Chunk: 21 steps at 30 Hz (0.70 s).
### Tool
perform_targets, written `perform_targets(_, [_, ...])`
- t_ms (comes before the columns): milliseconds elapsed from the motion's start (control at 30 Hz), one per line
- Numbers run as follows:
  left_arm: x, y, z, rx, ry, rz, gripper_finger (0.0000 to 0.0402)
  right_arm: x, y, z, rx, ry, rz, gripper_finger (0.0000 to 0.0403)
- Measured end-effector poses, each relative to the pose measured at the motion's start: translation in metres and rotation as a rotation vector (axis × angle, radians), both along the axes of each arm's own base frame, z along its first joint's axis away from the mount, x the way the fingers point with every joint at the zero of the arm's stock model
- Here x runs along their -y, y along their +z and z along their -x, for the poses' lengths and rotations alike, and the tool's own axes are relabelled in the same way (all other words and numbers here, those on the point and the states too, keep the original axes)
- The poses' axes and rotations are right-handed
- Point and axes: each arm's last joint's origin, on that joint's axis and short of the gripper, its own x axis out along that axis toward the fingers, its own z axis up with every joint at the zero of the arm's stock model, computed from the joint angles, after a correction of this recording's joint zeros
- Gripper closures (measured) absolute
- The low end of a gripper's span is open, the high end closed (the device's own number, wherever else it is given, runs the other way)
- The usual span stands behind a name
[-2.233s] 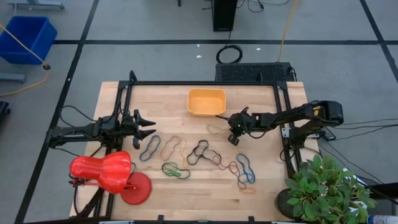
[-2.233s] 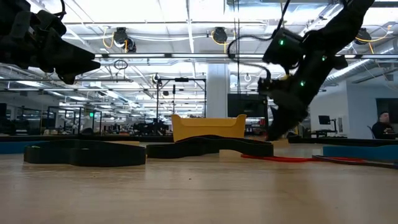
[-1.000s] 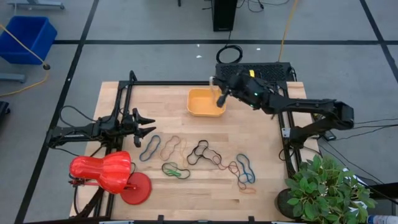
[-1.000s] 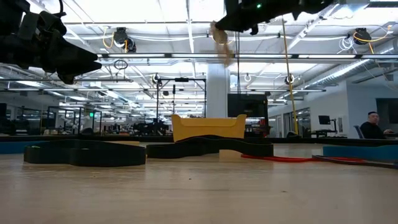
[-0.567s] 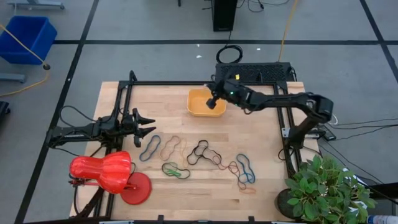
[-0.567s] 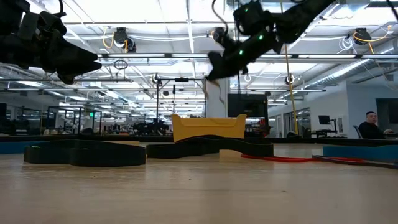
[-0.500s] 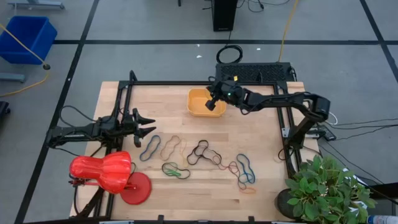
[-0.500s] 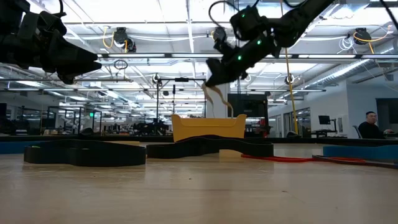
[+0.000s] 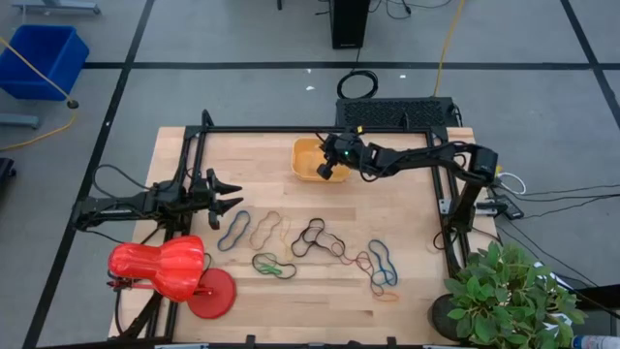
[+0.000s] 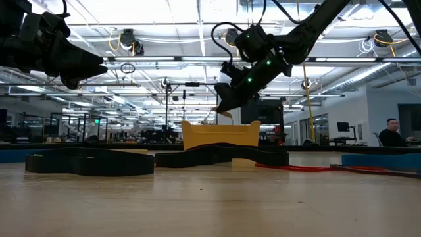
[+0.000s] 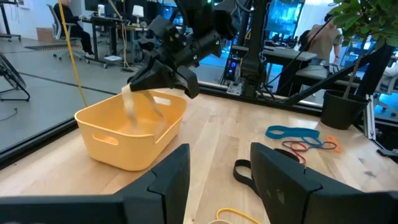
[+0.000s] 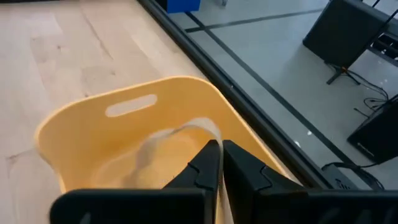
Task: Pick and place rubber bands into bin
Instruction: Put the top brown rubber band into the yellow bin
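High view: a thin tan rubber band [image 11: 140, 111] is held clenched, hanging lengthwise downward, by the right gripper [image 9: 327, 167] over the shallow orange-yellow plastic bin [image 9: 308, 161].

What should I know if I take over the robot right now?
Right gripper: over the yellow bin, fingers pinched shut on a tan rubber band that dangles, blurred, into the bin.
Left gripper: waiting at the table's left side, fingers open, holding nothing.
Done: the tan band has reached the bin but is not let go yet. No other bands lie inside.
Left: open the right fingers, then collect the rubber bands spread on the wood nearer the front edge, from a blue one on the left to the blue one on the right.
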Motion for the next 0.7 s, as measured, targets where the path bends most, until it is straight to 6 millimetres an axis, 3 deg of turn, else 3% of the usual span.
perform_targets(367, [0.0, 0.0, 0.0, 0.0, 0.0, -0.002, 0.0226, 0.0, 0.0, 0.0, -0.003, 0.0, -0.001, 0.0368])
perform_targets(700, [0.0, 0.0, 0.0, 0.001, 0.0, -0.002, 0.0227, -0.004, -0.015, 0.009, -0.019, -0.025, -0.053, 0.0323])
